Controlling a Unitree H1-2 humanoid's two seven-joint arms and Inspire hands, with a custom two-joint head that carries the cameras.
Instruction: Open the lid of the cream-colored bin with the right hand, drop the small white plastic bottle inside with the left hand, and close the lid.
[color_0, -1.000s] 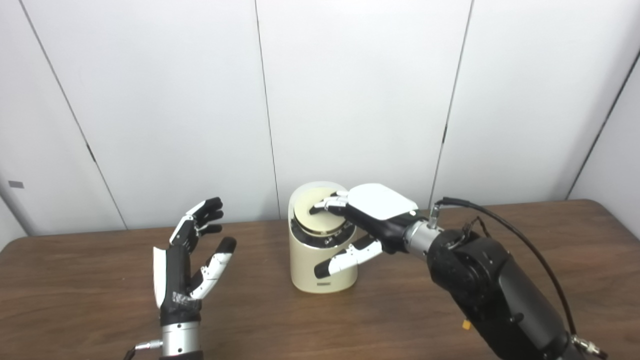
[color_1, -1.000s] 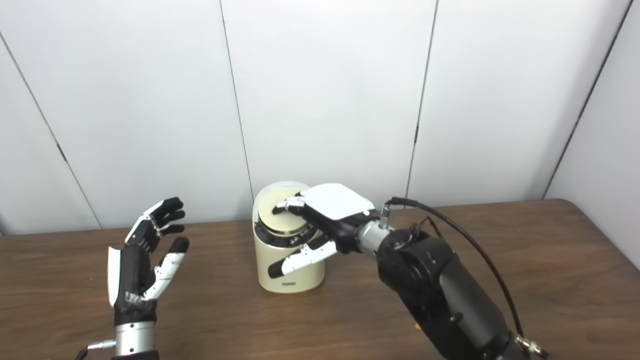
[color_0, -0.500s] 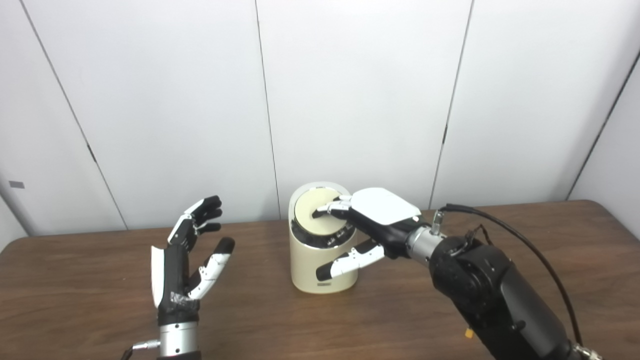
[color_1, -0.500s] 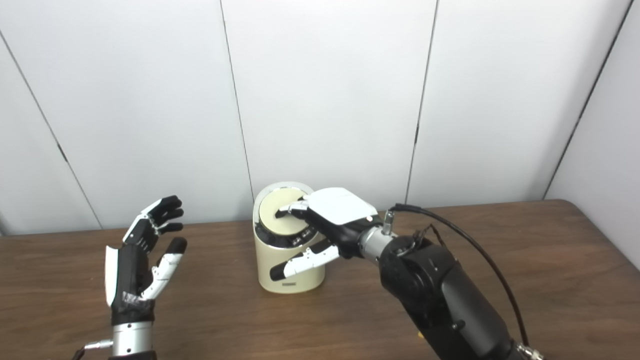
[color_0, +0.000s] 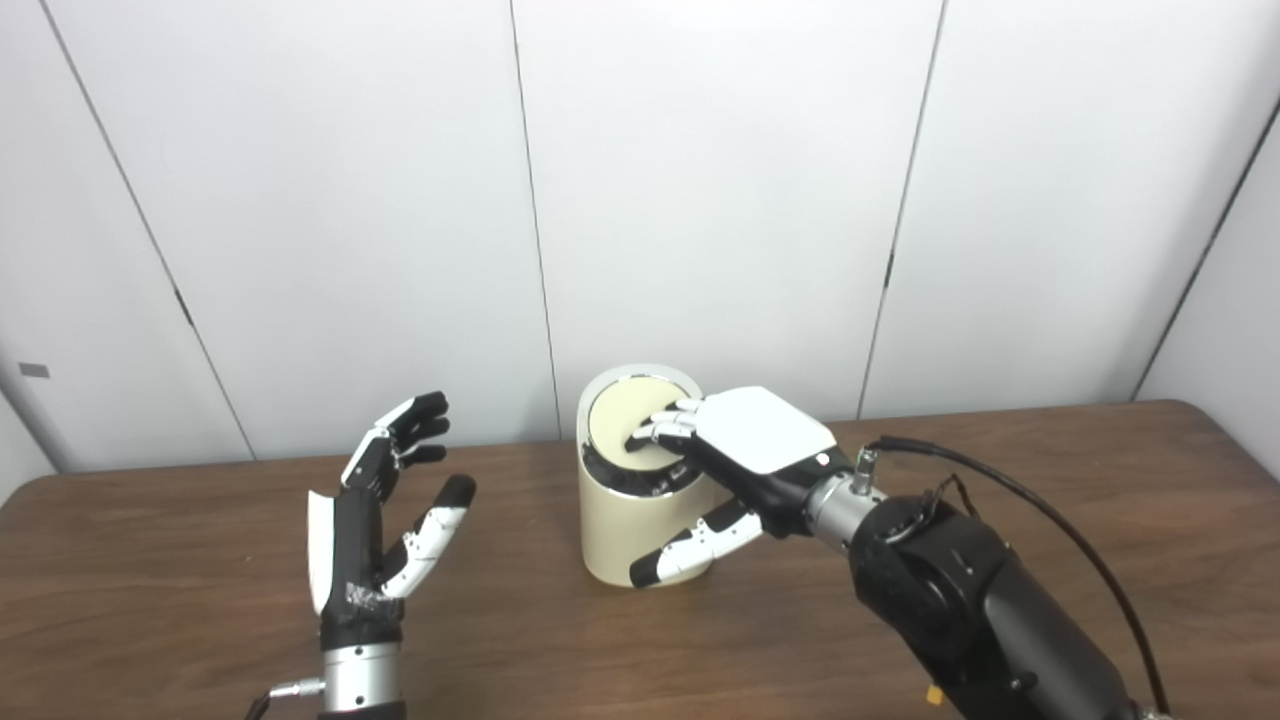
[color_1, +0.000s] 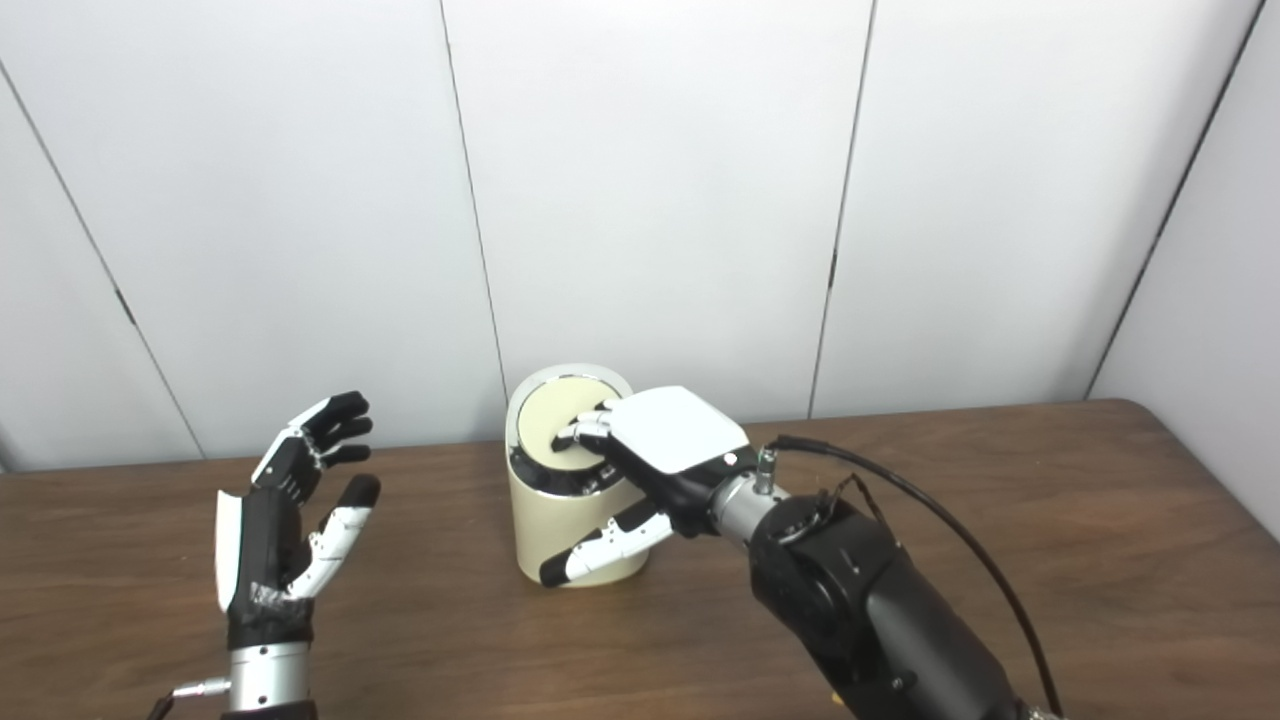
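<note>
The cream-colored bin (color_0: 612, 540) stands mid-table near the wall. Its round lid (color_0: 618, 425) lies nearly flat inside the chrome rim. My right hand (color_0: 745, 450) rests on top of it, fingertips (color_0: 655, 432) on the lid's right part, while the thumb hangs in front of the bin's side wall, holding nothing. My left hand (color_0: 375, 520) is raised upright to the left of the bin, a hand's width away, open and empty. No small white bottle shows in either view.
The brown wooden table (color_0: 150, 600) ends at white wall panels just behind the bin. A black cable (color_0: 1000, 475) arcs over my right forearm. The table's right edge (color_1: 1215, 480) runs diagonally at far right.
The lid has gone from tilted and raised to nearly flat in the rim. My right hand has sunk with it and its thumb has dropped lower. The left hand barely moved.
</note>
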